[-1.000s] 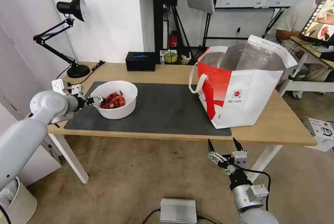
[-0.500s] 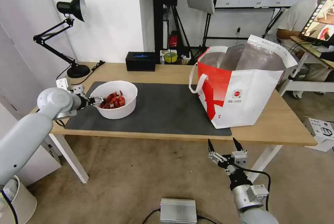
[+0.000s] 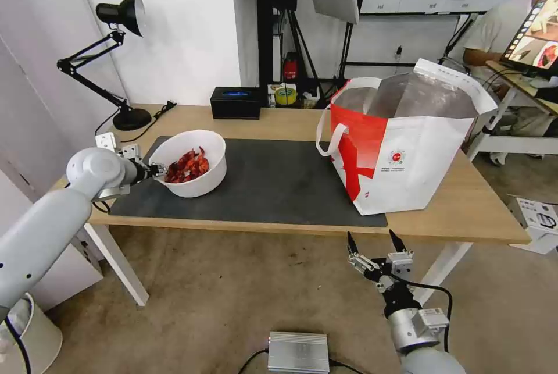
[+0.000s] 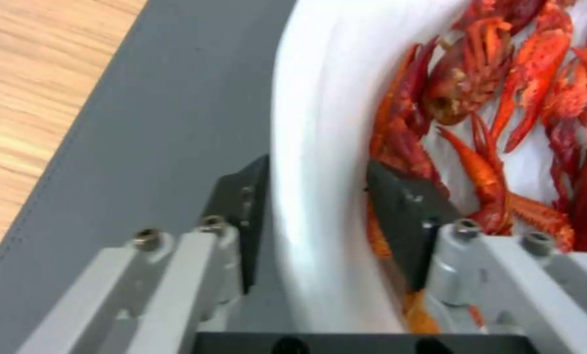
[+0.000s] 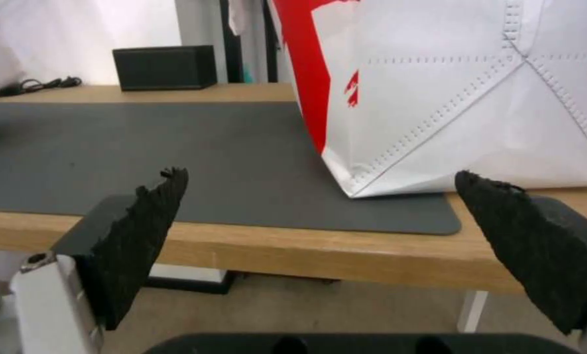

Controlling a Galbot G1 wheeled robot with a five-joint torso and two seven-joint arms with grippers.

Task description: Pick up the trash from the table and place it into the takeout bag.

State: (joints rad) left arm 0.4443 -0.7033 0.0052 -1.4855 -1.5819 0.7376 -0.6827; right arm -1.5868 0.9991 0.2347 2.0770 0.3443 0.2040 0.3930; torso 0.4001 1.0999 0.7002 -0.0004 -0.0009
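A white round bowl (image 3: 195,171) of red shells (image 3: 187,166) is tilted slightly on the left part of the dark grey mat (image 3: 273,182) on the table (image 3: 465,211). My left gripper (image 3: 160,170) is shut on the bowl's left rim; the left wrist view has the white bowl (image 4: 320,187) wall pinched between one pad outside and one inside among the red shells (image 4: 503,113). The red-and-white takeout bag (image 3: 401,147) stands open on the right of the table. My right gripper (image 3: 376,241) hangs open below the table's front edge, facing the takeout bag (image 5: 464,88).
A black box (image 3: 235,102) sits at the table's back edge and a tape roll is behind the table. A black desk lamp (image 3: 119,60) stands at the back left corner. A silver box (image 3: 297,352) lies on the floor. A white bin (image 3: 35,339) stands at the lower left.
The left gripper has moved down and closed on the bowl's left rim, so the bowl now tilts and sits slightly farther left. The right arm has not moved.
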